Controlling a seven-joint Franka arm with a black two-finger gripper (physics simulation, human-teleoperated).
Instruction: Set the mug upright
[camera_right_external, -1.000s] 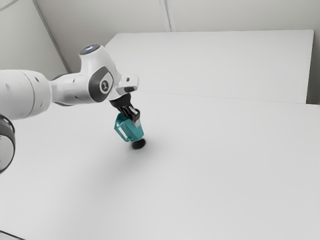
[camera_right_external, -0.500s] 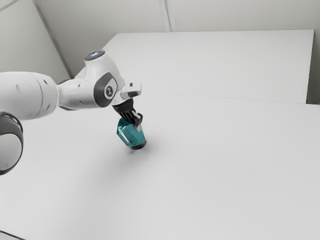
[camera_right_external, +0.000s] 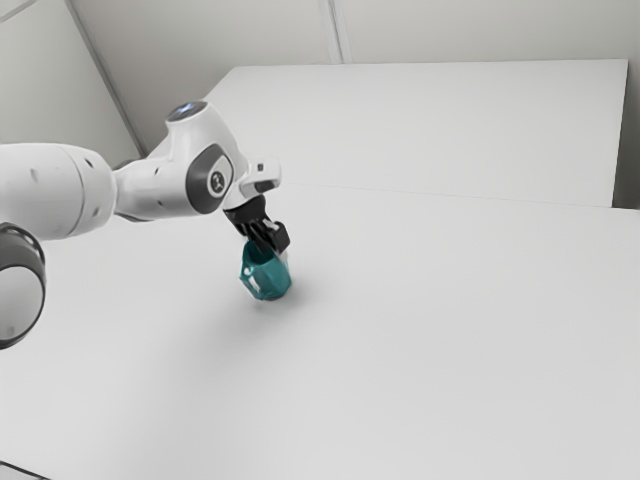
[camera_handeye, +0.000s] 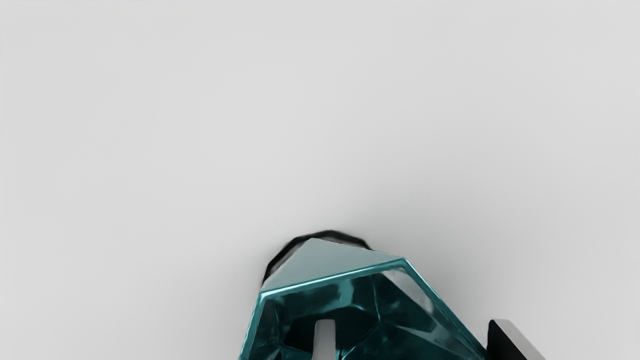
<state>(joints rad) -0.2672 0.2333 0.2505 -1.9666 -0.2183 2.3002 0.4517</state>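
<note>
On the tabletop (camera_right_external: 430, 340), in the exterior view, the teal mug (camera_right_external: 269, 279) sits mouth up or nearly so, its handle (camera_right_external: 248, 272) toward the exterior view's left. Whether its base lies wholly flat I cannot tell. The jaws stand wide: 1 finger (camera_handeye: 324, 340) reaches down inside the mouth, the other finger (camera_handeye: 511, 345) is outside, close by a corner of the rim (camera_handeye: 332, 275), so 1 wall lies between them without looking pinched.

That pose fits 2 readings, a lean still wanting correction or a mug ready to be left standing. Either way, I'd judge the work calls for small, slow motion. The inner finger could hook the wall and tip the mug if my hand swings sideways or twists, and the outer finger could nudge that near corner. Keep both in line with the mug's own walls.

As for edges, the faceted rim offers 2 slanting sides close to the fingers, the tightest spot. Around the mug, open tabletop spreads broadly toward the exterior view's right, and the pale panel (camera_right_external: 430, 125) is well apart.
</note>
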